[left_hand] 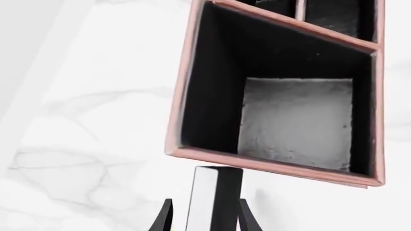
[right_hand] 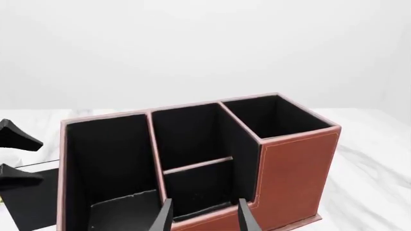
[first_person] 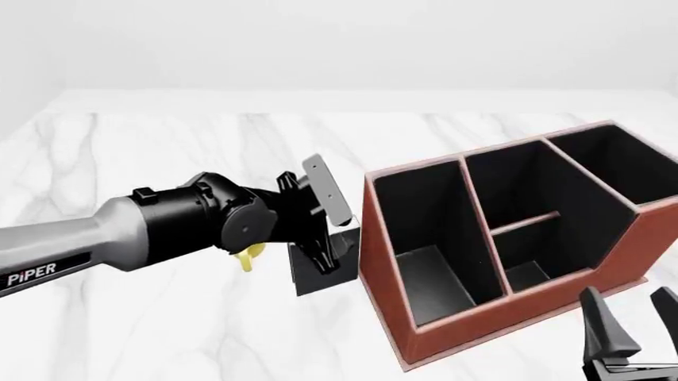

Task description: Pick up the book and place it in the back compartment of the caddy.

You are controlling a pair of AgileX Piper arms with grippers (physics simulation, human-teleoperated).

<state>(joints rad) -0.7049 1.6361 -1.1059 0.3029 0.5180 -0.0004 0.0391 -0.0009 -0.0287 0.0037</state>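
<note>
Two arms at the marble table (first_person: 159, 333). Left gripper (first_person: 323, 230) is open around the book (first_person: 317, 270), not yet gripping it: in the left wrist view the book (left_hand: 215, 197) stands between the two dark fingers (left_hand: 161, 219), white page edges showing on one side and black cover on the other, a gap between the left finger and the book. From the front, the book sits at the gripper's tip, just beside the caddy's (first_person: 424, 333) left end wall, apart from it by a narrow gap.

Caddy stands towards the table's right side, reddish-brown outside, black inside. The back compartment (first_person: 519, 194), behind the low divider of the middle pair, holds nothing visible. Left wrist view looks down into the full-width end compartment (left_hand: 295, 120), with a pale grey floor.

A bit of something yellow (first_person: 250, 258) shows under the left arm's wrist; too hidden to identify.

Right gripper (first_person: 633, 329) hovers near the table's near edge, in front of the caddy's right end, fingers (right_hand: 164, 216) spread apart, holding nothing.
</note>
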